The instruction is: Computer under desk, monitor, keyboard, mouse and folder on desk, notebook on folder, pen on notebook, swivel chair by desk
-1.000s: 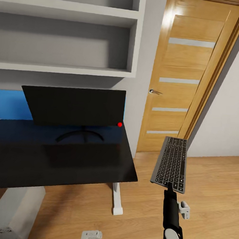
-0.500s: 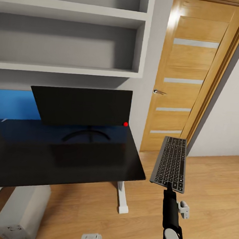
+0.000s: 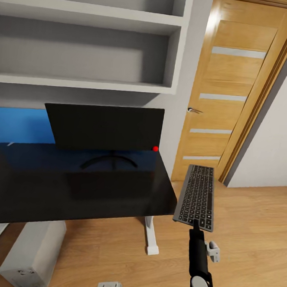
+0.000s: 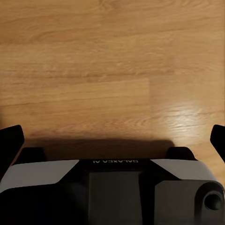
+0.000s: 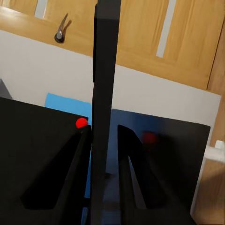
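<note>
The monitor point(image 3: 105, 128) stands on its curved stand at the back of the glossy black desk point(image 3: 48, 187), red dot at its lower right corner. My right gripper point(image 3: 194, 224) is shut on the near short end of the dark grey keyboard point(image 3: 196, 196), which hangs in the air just off the desk's right edge, pointing away from me. In the right wrist view the keyboard point(image 5: 105, 93) shows edge-on between my fingers point(image 5: 79, 178), with the monitor point(image 5: 37, 150) behind. The pale grey computer point(image 3: 33, 255) stands on the floor under the desk. My left gripper point(image 4: 112, 138) is open over bare floor.
A wooden door point(image 3: 235, 90) with a silver handle is right of the desk. Grey wall shelves point(image 3: 82, 46) hang above the monitor. The desk's white leg and foot point(image 3: 150, 237) stand at its right end. Light wood floor stretches to the right.
The view has panned, so desk and monitor sit further right in the picture. My right gripper has carried the keyboard left, closer to the desk's right edge.
</note>
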